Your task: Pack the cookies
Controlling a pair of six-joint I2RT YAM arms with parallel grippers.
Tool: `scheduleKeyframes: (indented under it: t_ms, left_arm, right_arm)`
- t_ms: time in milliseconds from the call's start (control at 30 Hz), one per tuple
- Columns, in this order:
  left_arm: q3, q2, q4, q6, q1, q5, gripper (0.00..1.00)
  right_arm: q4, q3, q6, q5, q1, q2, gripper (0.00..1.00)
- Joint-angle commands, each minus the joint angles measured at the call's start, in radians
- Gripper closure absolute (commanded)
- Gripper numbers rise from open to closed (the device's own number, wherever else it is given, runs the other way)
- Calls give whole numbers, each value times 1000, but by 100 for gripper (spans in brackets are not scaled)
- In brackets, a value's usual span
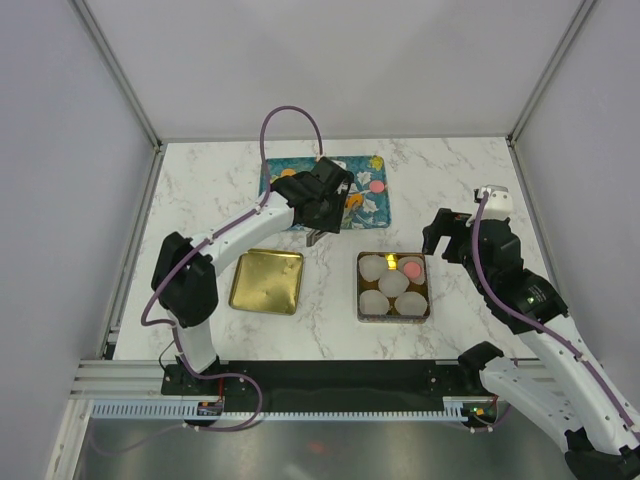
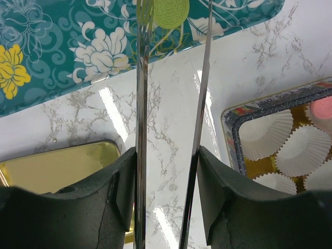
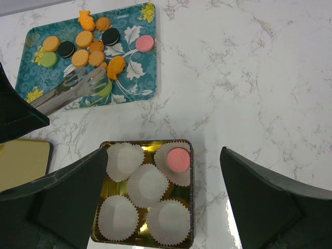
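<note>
- Left pincer (image 2: 167, 176) grips silver metal tongs (image 2: 141, 104), tips straddling a round green cookie (image 2: 171, 13) on teal floral tray (image 2: 52, 52).
- Right pincer (image 3: 161, 171) gapes wide, empty, near square gold tin (image 3: 193, 207).

No writing, brand, number or sign is legible on the cookies (image 3: 83, 39), floral tray (image 3: 136, 67) or tin (image 3: 192, 207).
</note>
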Motion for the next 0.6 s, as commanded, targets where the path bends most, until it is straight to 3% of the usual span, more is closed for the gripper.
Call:
scheduleKeyframes:
  t_ms: [0,567]
  left_arm:
    - [-2,6,15,44,5,-19,45]
    - [-1,62,17,51,6,-46,44]
  right_arm:
    - [14,-3,0,2,0,-9,2]
    - [11,-10,-5,13,-1,-16,2]
